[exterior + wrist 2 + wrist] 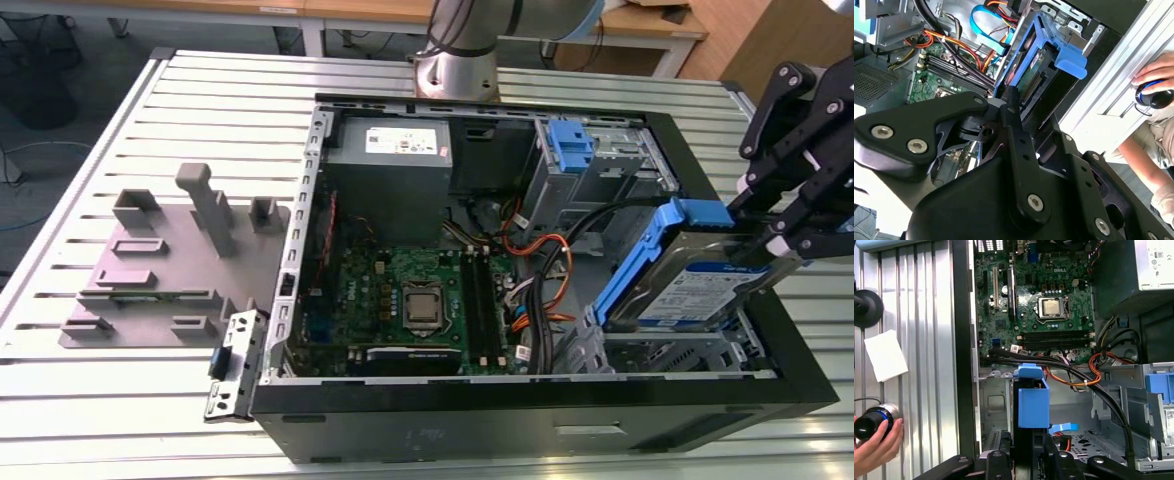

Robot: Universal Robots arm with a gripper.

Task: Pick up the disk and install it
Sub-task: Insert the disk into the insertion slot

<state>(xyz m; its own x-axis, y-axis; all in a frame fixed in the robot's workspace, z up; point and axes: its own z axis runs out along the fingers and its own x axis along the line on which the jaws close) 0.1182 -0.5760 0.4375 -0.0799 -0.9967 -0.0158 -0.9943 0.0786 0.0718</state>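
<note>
We see the fingers [785, 240] seemingly clamped on the disk [687, 285], tilted above the drive cage [674, 352] in the computer case [534, 425] corner. To seat it well, we'd square its blue carrier with the cage, avoiding the cables [554, 255].

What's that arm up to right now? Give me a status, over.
Tool shut on the disk. Disk tilted over the drive bay, not seated. Close beside the bay, black cables.
</note>
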